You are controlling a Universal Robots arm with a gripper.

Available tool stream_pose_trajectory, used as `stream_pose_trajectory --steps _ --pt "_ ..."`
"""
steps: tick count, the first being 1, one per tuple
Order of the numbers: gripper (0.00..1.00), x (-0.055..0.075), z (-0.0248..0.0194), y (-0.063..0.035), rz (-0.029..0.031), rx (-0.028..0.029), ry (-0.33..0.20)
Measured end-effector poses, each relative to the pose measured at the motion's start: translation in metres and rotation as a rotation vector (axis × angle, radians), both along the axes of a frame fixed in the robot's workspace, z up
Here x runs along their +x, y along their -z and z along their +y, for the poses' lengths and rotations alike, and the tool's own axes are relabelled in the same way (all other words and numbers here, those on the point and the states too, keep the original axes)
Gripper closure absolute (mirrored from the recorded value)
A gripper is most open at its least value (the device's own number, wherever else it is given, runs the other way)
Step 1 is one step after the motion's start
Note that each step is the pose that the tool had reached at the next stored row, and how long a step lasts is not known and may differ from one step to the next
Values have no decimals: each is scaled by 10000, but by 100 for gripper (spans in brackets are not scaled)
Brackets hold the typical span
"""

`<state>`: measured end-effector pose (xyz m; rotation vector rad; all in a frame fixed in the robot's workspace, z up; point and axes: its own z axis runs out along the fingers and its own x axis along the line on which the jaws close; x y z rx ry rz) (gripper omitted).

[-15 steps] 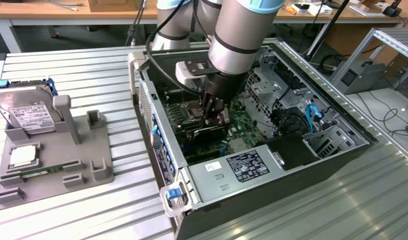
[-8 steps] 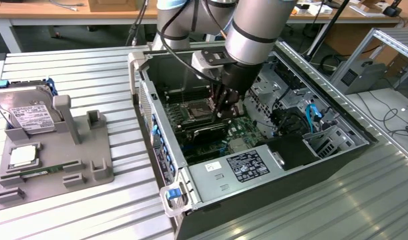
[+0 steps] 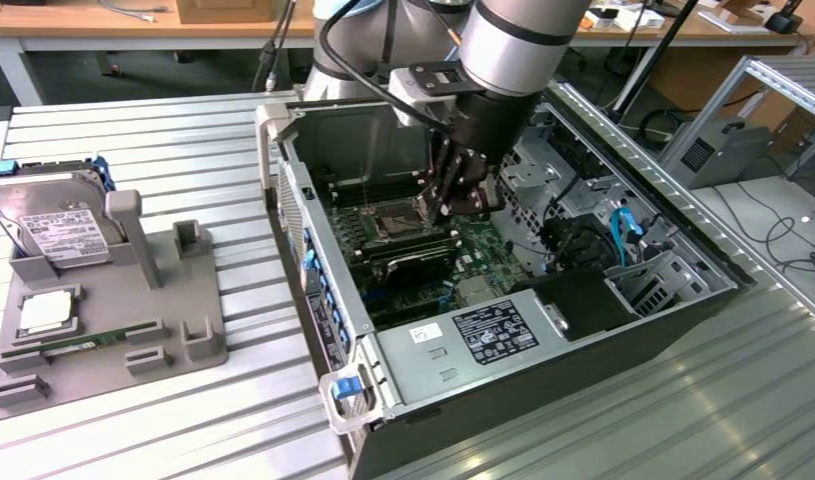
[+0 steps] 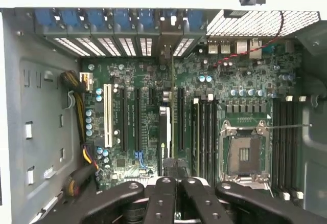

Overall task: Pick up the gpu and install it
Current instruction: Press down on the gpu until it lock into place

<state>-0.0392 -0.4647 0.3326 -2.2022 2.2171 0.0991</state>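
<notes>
— What sort of place is this?

— A robotics lab or workshop bench. The gripper (image 3: 462, 196) hangs inside an open computer case (image 3: 674, 300), right over its motherboard (image 4: 153, 106).

— And around the jaws?

— Off toward the exterior view's left, well apart from them, a grey fixture tray (image 3: 180, 340) holds a hard drive (image 3: 54, 225) on a ribbed metal table (image 3: 180, 130). Behind the arm stand wooden workbenches (image 3: 140, 25) with cables, and beyond the case an aluminium frame (image 3: 727, 110).
</notes>
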Motion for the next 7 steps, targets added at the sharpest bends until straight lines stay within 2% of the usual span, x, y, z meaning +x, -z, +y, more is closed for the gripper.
stream_pose_trajectory --steps 7 --pt "89 0 0 0 0 0 1"
